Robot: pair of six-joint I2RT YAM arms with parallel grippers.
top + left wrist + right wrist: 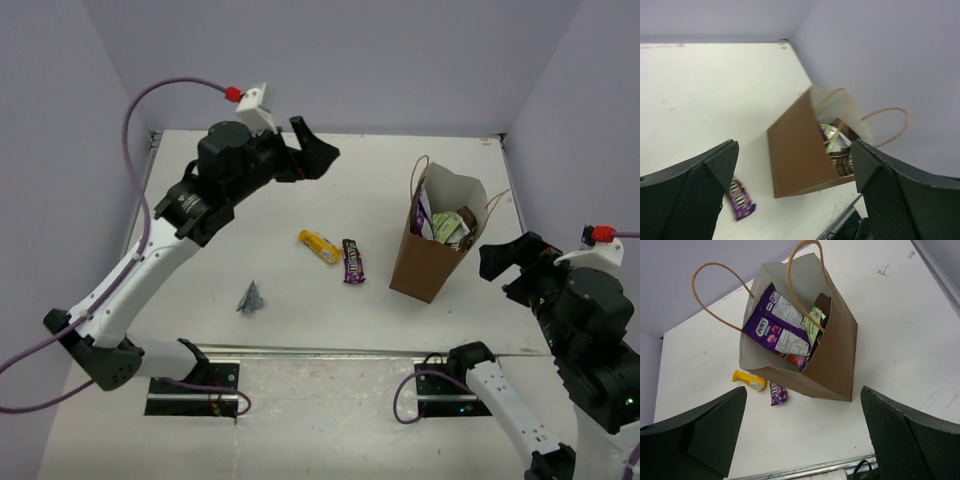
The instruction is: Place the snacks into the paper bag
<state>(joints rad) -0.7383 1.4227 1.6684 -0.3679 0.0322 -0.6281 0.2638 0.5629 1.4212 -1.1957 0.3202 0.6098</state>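
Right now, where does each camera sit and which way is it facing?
Top view: above and behind the arms, looking down on the table; both arms show, left claw and right claw open.
Left wrist: on the left arm, raised, looking across at the paper bag; its two fingers frame the view.
Right wrist: above the bag, looking down into it; its fingers show.
Shared: both wrist views see the bag and the purple bar.

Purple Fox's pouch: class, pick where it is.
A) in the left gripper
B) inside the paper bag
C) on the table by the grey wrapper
B: the right wrist view shows the purple Fox's pouch leaning inside the open paper bag.
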